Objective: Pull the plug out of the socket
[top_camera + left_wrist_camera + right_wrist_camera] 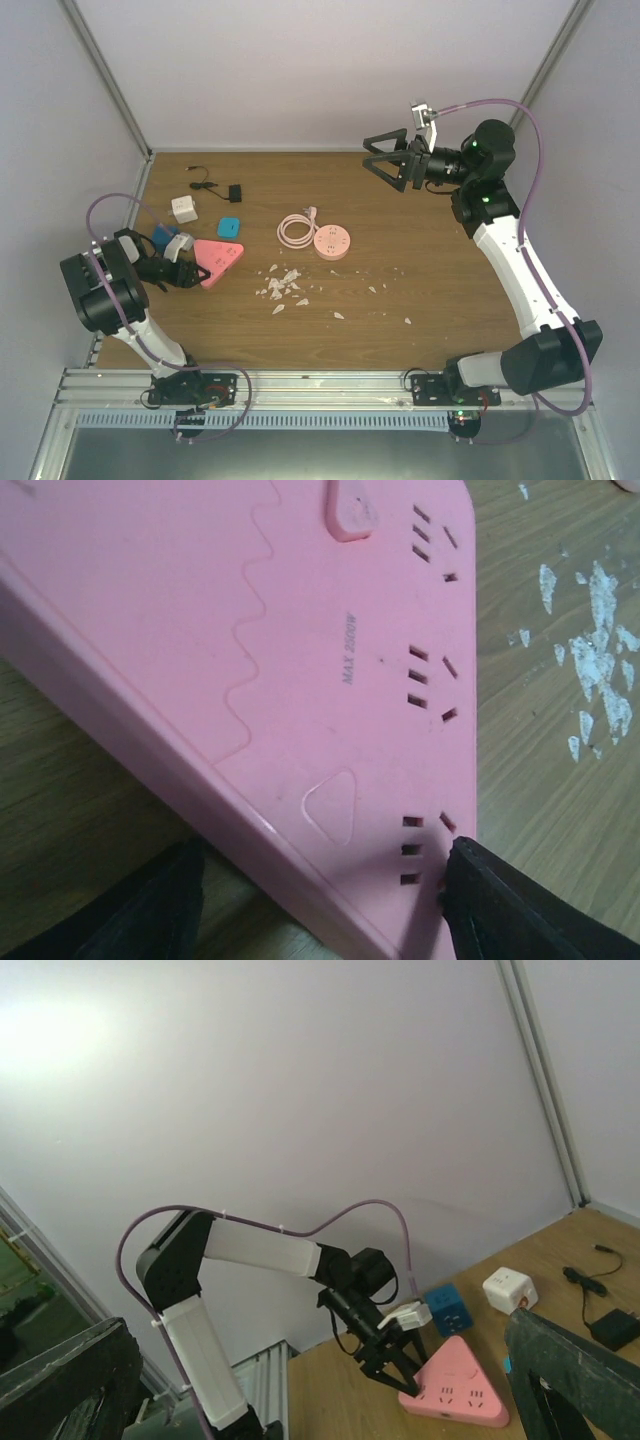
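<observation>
The socket (220, 259) is a flat salmon-pink triangle lying on the wooden table at the left. In the left wrist view the socket (300, 650) fills the frame, and its outlet slots are bare. The plug lies mid-table. My left gripper (190, 272) sits low at the socket's near-left corner. Here the left gripper (322, 885) is open with that corner between its jaws. The right finger (510, 910) meets the socket's edge and the left finger (140, 910) stands off it, over the wood. My right gripper (386, 165) hangs open and empty, high at the back right.
A round pink disc (331, 242) with a coiled pink cable (294, 229) lies mid-table. A white cube (184, 209), a blue cube (160, 236), a small blue block (230, 226) and a black adapter with lead (215, 186) sit behind the socket. White scraps (283, 285) litter the wood.
</observation>
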